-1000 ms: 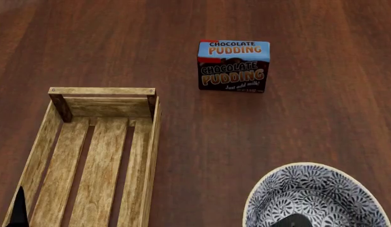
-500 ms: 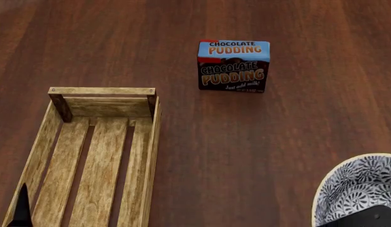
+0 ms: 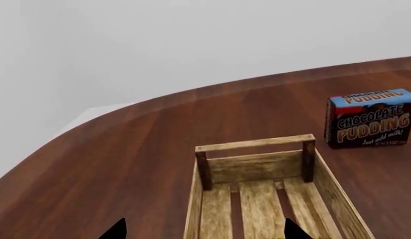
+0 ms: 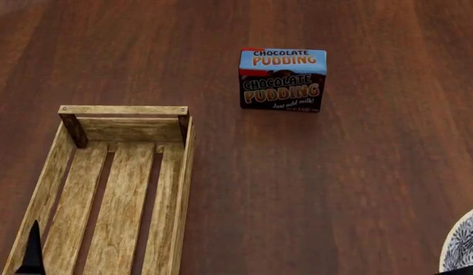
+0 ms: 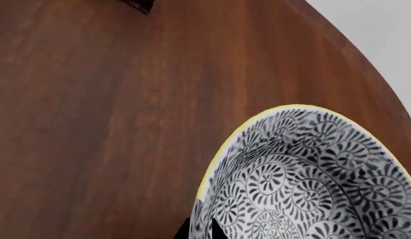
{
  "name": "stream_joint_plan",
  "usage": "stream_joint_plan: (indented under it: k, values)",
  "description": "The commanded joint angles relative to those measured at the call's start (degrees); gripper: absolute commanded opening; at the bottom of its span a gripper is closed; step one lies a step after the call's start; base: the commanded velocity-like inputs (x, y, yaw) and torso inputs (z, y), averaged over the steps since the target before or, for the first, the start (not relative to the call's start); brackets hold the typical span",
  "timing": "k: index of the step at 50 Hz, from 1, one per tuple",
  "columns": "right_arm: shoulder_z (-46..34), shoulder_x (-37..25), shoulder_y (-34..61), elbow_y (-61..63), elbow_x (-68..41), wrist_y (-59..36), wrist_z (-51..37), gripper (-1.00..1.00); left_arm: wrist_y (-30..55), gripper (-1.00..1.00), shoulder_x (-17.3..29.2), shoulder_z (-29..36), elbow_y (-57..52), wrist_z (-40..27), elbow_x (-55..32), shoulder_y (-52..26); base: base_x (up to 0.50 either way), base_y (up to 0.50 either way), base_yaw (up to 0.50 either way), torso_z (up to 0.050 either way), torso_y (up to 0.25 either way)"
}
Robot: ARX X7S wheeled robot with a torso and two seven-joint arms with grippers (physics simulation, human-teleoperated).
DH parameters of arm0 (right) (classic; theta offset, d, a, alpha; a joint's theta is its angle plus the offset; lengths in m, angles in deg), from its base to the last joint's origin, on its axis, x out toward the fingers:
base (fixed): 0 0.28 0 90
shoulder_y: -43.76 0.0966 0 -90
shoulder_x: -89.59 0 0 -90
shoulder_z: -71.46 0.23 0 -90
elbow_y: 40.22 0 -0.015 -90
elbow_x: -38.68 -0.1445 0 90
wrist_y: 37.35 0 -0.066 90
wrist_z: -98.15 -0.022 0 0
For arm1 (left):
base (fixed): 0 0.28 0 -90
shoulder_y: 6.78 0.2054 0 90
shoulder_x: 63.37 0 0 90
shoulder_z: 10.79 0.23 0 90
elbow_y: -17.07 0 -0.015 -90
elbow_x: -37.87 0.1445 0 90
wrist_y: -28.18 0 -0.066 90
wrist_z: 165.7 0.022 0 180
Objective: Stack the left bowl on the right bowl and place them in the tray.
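Note:
The tray [image 4: 122,110] is a long light-wood crate at the left of the head view, with nothing in it. My left gripper [image 3: 204,235] hovers open over the tray's [image 3: 255,144] near part, one dark fingertip [image 4: 30,258] showing at the bottom left. A blue-and-white patterned bowl [image 5: 312,169] with a yellow rim is pinched at its rim by my right gripper [image 5: 204,230]. Only a sliver of that bowl [image 4: 464,246] shows at the head view's bottom right corner. No other bowl is in view.
A chocolate pudding box [image 4: 282,80] stands upright behind the tray's far right corner, and the left wrist view shows this box [image 3: 371,118] too. The dark wooden table [image 4: 336,172] has a curved far edge.
The bowl, held by my right gripper, has slid right, from well inside the head view to almost out of it. My left fingertip has shifted slightly.

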State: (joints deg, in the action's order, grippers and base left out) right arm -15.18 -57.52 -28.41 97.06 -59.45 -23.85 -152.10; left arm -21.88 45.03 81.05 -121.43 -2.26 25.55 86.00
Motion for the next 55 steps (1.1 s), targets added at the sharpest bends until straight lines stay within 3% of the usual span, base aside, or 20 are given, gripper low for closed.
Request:
stream_joint_plan:
  k: [1,22,55]
  values:
    - [5.4,-1.39,-5.63,-0.22,5.61,0.43,3.66,-1.0,-0.55,1.0,0.07,0.83,0.55,-0.36,0.27,0.16,0.0,0.0,0.0,0.0,0.0]
    - [14.87,-1.3,-17.62,0.47,13.45,2.88,10.03,-1.0,-0.08,1.0,0.32,1.34,0.38,-0.83,-0.2,-0.38,0.0,0.0,0.0,0.0,0.0]
    - [9.88,2.26,-21.18,-2.13,25.88,6.92,17.23,-1.0,-0.62,1.0,0.93,1.51,0.6,-1.51,-0.67,-0.03,0.0,0.0,0.0,0.0,0.0]
